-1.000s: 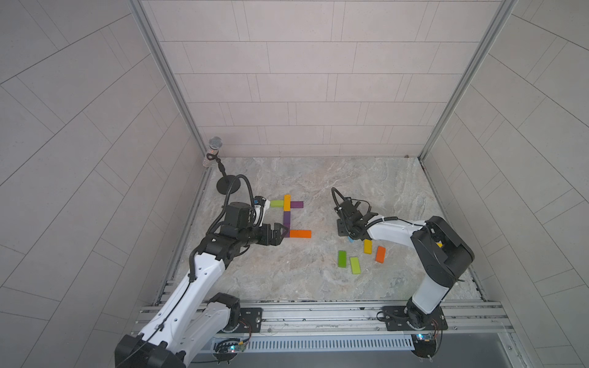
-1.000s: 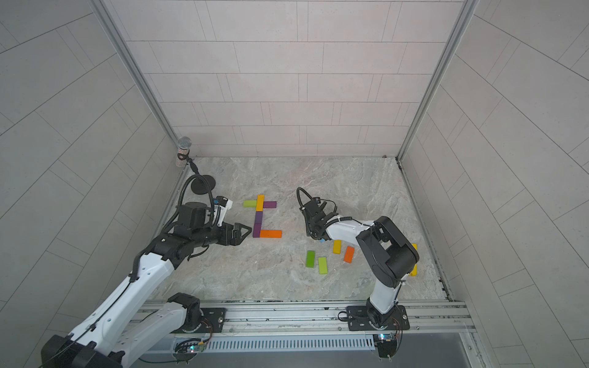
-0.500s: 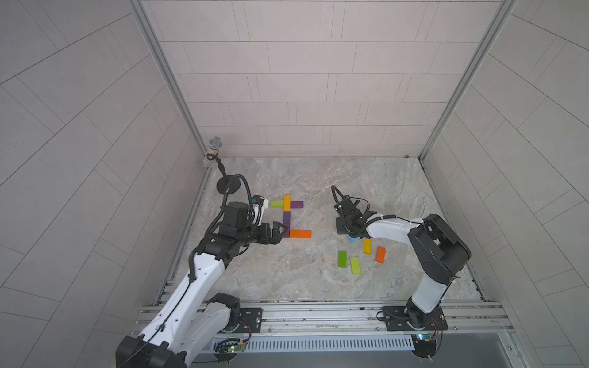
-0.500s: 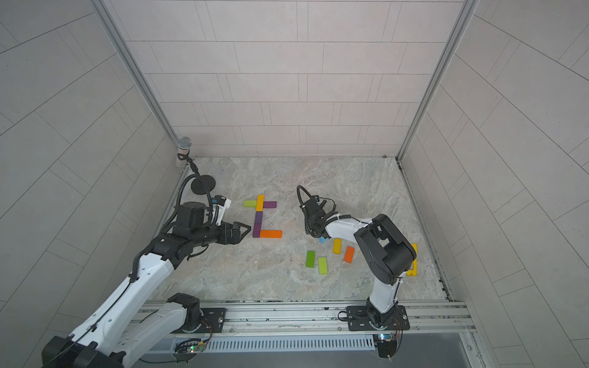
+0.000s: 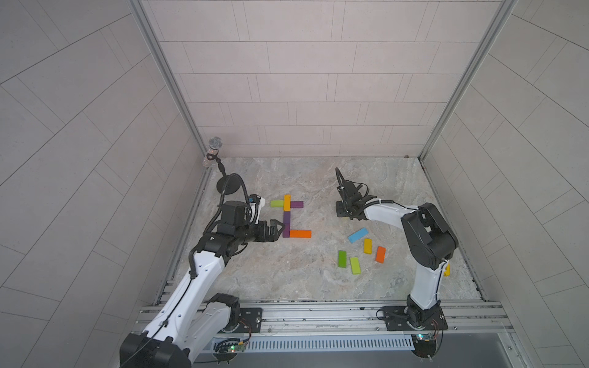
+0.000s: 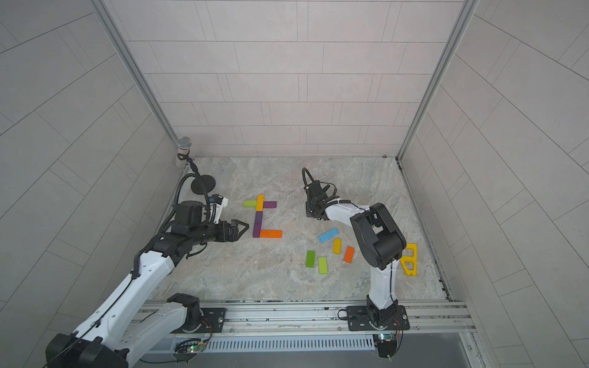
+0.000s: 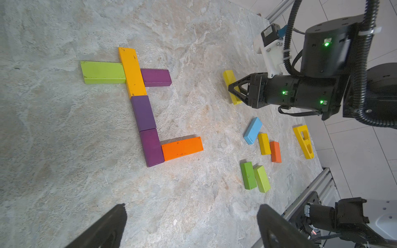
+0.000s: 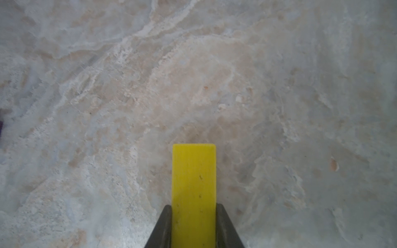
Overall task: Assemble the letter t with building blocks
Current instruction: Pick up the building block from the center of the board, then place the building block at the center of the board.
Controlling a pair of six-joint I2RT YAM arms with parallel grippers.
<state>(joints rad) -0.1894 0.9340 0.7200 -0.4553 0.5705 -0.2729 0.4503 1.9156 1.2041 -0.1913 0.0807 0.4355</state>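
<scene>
Right wrist: right hand point(image 8: 194, 206) clamped on yellow block point(image 8: 194, 171), free end sticking out ahead over the counter point(image 8: 86, 85). Other side, left hand point(image 7: 191, 207) wide open, purple block point(image 7: 151, 147) just ahead.

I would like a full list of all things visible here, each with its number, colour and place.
letter blocks: six; one lime, one yellow, three purple, one orange; lying joined, in front of the left gripper
loose blocks: five; light blue, yellow, orange, green, lime; scattered flat near the right arm
held block: one; yellow; between the right gripper's jaws
frame piece: one; yellow, with cut-outs; near the right arm's base
microphone: one; grey, on a black stand; far left corner
table: one; marbled grey-beige
left gripper: one; black; open
right gripper: one; black; shut on the held block
</scene>
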